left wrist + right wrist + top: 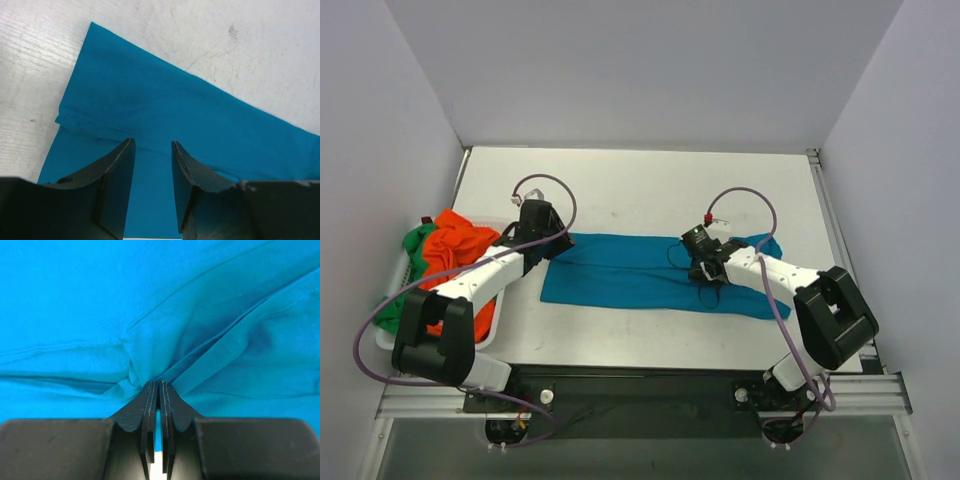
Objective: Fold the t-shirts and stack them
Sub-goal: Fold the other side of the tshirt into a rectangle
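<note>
A teal-blue t-shirt (630, 272) lies on the white table as a long flat strip. My left gripper (558, 243) hovers over its left end, open, with only cloth (175, 100) showing between its fingers (152, 142). Towards the strip's right end my right gripper (707, 274) is shut on a pinch of the teal shirt. In the right wrist view the fabric (150, 300) bunches into creases at the closed tips (158, 383). An orange t-shirt (455, 245) and a green t-shirt (415, 243) are heaped in the basket at the left.
The white plastic basket (386, 341) sits at the table's left edge beside the left arm. Grey walls enclose the table on three sides. Bare tabletop (650, 190) stretches behind the teal shirt.
</note>
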Tool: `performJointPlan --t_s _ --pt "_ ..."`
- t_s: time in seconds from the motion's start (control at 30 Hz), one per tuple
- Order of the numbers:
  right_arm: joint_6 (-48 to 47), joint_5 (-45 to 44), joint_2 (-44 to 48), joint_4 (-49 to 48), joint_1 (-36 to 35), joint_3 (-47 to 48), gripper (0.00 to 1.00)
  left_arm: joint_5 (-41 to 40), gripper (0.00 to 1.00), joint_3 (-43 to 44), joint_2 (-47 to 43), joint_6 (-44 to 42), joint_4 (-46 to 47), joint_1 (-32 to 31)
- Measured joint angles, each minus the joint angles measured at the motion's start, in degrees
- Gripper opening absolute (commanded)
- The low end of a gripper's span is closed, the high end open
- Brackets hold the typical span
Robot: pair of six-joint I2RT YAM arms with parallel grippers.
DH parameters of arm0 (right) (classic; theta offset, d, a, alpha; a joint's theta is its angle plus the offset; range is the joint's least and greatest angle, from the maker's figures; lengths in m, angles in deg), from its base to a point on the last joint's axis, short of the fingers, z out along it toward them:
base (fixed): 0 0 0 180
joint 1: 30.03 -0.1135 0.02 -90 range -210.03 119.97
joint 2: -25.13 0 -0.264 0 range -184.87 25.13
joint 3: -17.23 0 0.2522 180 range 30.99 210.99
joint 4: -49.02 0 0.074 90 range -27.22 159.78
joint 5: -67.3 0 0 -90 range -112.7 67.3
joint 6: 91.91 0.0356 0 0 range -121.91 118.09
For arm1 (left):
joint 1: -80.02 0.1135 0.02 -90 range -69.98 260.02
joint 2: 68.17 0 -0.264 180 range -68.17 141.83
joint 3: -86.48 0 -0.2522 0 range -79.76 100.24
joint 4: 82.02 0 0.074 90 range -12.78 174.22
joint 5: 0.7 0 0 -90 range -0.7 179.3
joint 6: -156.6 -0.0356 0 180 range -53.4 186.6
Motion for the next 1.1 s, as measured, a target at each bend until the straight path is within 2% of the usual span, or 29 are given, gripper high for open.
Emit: performJointPlan --t_s 0.07,0.17,0.2,0.27,0.3,0.5,0.73,0.9,1.1 --pt "1.03 -0.17 1.68 -2.4 -0.57 -2.54 0.06 0.09 0.46 -0.31 0.0 -0.11 0.33 -0.68" --pt "2.45 -0.2 3.65 -4.87 -1.2 -5.07 0.21 0.22 0.46 -0.39 0.0 -0.5 0.81 -1.75" --pt "2.84 -0.2 4.35 -5.73 -1.27 -5.7 0.29 0.26 0.46 -0.42 0.0 -0.66 0.98 -2.14" --pt "3.34 -0.22 5.4 -6.64 -1.53 -6.32 0.32 0.42 0.46 -0.42 0.0 -0.94 1.14 -2.75" --pt "3.43 -0.24 5.9 -6.95 -1.6 -6.49 0.38 0.46 0.46 -0.42 0.0 -1.05 1.18 -2.99" --pt "1.73 -0.31 10.93 -5.25 0.81 -6.12 0.38 1.53 0.46 -0.42 0.15 -1.75 1.6 -4.9" --pt "-3.78 1.49 12.07 -1.31 19.61 -2.97 0.36 2.75 0.46 0.87 2.86 -3.34 1.95 -13.0" --pt "-6.97 4.74 6.62 0.09 26.71 -0.7 0.36 3.02 0.46 4.85 6.8 -4.28 1.88 -20.2" --pt "-8.9 8.33 -1.49 0.11 29.27 2.45 0.36 3.21 0.46 11.17 11.85 -5.75 1.7 -27.3"
